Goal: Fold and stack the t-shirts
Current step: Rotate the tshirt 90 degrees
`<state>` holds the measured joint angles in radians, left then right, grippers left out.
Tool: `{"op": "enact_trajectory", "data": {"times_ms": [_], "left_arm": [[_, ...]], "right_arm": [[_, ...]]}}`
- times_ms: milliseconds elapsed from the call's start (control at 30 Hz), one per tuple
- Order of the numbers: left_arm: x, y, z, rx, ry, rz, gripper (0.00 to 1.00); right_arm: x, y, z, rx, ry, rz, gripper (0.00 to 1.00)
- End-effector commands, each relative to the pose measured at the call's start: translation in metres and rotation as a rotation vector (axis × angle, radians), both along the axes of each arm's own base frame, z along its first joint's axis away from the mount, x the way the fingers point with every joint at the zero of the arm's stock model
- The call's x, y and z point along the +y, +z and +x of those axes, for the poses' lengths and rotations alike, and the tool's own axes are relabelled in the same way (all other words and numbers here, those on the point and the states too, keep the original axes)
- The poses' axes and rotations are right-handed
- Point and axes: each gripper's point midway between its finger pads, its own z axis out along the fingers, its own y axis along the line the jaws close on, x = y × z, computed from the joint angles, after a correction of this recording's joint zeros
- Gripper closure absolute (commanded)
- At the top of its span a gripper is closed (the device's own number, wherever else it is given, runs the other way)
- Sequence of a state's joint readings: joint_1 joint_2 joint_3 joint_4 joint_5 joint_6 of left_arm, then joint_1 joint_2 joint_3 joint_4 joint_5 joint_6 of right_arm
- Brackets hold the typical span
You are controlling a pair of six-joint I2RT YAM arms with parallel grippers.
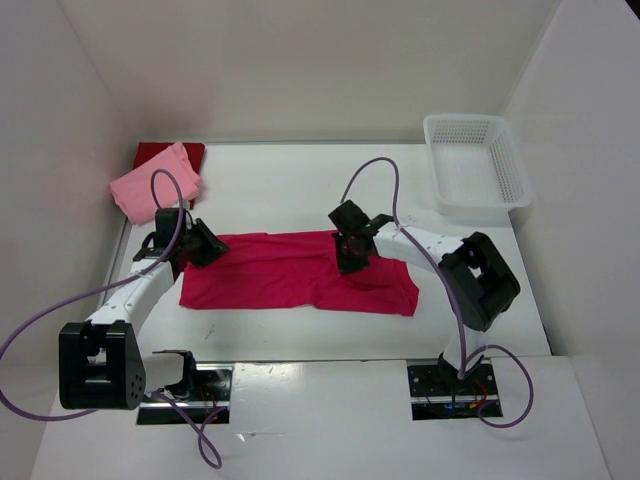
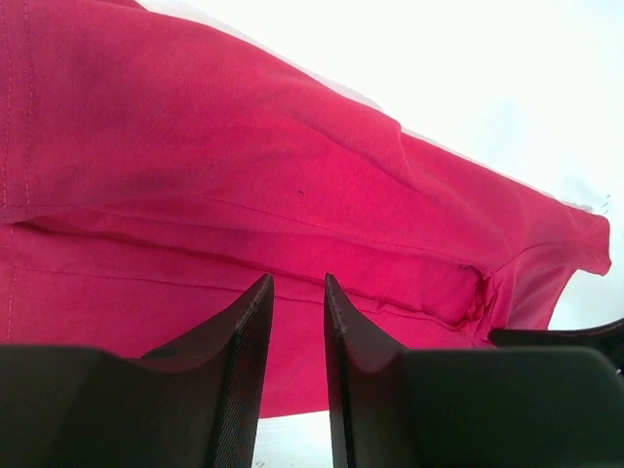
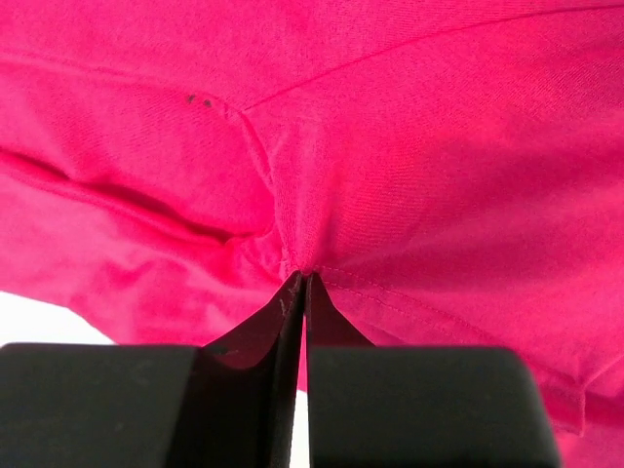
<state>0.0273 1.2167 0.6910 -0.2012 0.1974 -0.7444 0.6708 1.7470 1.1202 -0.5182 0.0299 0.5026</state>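
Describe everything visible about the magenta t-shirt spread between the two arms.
The magenta t-shirt is soft, plain cloth with stitched hems. It lies as a wide, wrinkled band on the white table, with layers folded over one another. The right gripper is shut on a puckered pinch of fabric about midway between its upper and lower edges, right of the middle. The left gripper sits at its left end, jaws slightly apart; whether it touches the cloth is unclear.
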Motion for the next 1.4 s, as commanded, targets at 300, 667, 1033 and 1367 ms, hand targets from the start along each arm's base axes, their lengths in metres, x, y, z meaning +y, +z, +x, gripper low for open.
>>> {"op": "enact_trajectory", "data": {"times_ms": [300, 667, 1033, 1367], "left_arm": [[-0.004, 0.023, 0.018, -0.059, 0.001, -0.025, 0.63], [-0.006, 0.018, 0.011, -0.045, -0.020, -0.021, 0.59], [-0.042, 0.002, 0.042, -0.019, -0.137, -0.037, 0.59], [-0.047, -0.014, 0.066, -0.018, -0.125, -0.067, 0.59]], "right_arm": [[0.034, 0.036, -0.040, 0.173, 0.112, 0.180, 0.87], [0.008, 0.055, -0.036, 0.083, 0.032, 0.218, 0.55], [-0.106, 0.057, -0.005, -0.059, -0.342, 0.042, 0.68], [-0.112, 0.019, -0.021, 0.082, -0.443, -0.037, 0.59]]}}
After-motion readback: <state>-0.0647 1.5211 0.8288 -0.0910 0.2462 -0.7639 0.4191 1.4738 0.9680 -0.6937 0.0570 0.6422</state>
